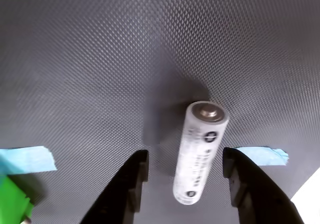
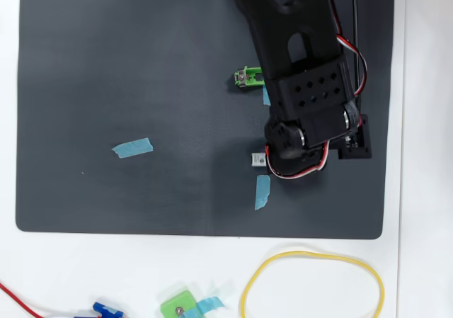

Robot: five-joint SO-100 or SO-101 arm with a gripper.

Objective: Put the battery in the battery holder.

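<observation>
Wrist view: the battery (image 1: 200, 151) is seen lying on the dark textured mat (image 1: 100, 59), its capped terminal end pointing toward the camera, between the two black fingers of the pincer (image 1: 186, 176), which are only part open and stand clear of it on either side; nothing is pinched. The battery sits nearer the right finger (image 1: 240, 176) than the left as this view shows them. Blue tape (image 1: 25, 159) is seen at the left edge, another strip (image 1: 262, 155) at the right, and a green corner (image 1: 12, 199), probably the holder, shows at lower left. Overhead view: the arm (image 2: 304, 70) covers most of the pincer and the battery, of which only a small white end (image 2: 258, 160) shows beside the wrist. The holder (image 2: 248, 78) is largely hidden under the arm, only its green end with a screw being visible, near the battery. A tape strip (image 2: 262, 192) lies just below the battery, another (image 2: 132, 147) well to the left. The white worktop (image 2: 425, 190) carries a yellow loop (image 2: 311, 282) and a small green block (image 2: 180, 306). The battery is judged light, rigid and smooth, prone to rolling or slipping; a grasp across its mid-length is advised.
</observation>
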